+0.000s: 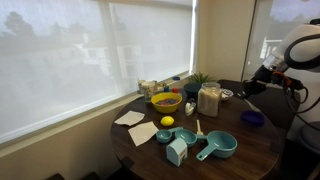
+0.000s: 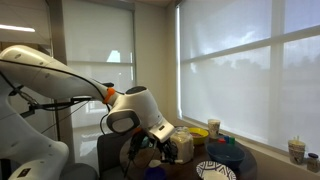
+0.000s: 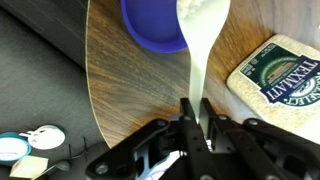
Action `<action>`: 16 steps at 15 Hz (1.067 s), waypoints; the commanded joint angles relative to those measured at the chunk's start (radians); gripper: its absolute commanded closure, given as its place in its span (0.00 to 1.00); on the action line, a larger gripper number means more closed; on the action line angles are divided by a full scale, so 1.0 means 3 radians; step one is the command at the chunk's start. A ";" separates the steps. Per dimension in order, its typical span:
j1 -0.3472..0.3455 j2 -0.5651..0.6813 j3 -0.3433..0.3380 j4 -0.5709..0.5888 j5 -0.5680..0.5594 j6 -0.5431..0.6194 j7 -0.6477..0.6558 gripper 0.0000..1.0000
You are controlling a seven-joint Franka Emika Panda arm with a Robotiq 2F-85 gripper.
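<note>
Pinching white spoon (image 3: 200,60) by handle tip, gripper (image 3: 193,112) has it pointing straight ahead toward blue bowl (image 3: 150,25) at edge of table (image 3: 120,95).

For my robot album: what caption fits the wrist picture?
Jaws shut on a white spoon at a blue bowl, Texmati jar beside.

A: Table?
B: Round, dark wood table (image 1: 250,150). Yellow bowl (image 1: 166,101) mid-table, lemon (image 1: 167,122) just beside it, teal measuring cups (image 1: 217,146) nearer camera, grain jar (image 1: 209,100) behind.
A: Arm?
B: Gripper (image 1: 244,90) over right side, near blue bowl (image 1: 252,118). Jaws shut on a white spoon.
</note>
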 commanded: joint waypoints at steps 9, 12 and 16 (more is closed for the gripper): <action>0.0865 -0.0065 -0.0932 -0.0040 0.1355 0.0117 -0.1620 0.97; 0.0882 -0.0102 -0.1029 -0.0039 0.1486 0.0015 -0.1882 0.97; 0.0886 -0.0201 -0.1174 -0.0037 0.1704 -0.0109 -0.2273 0.97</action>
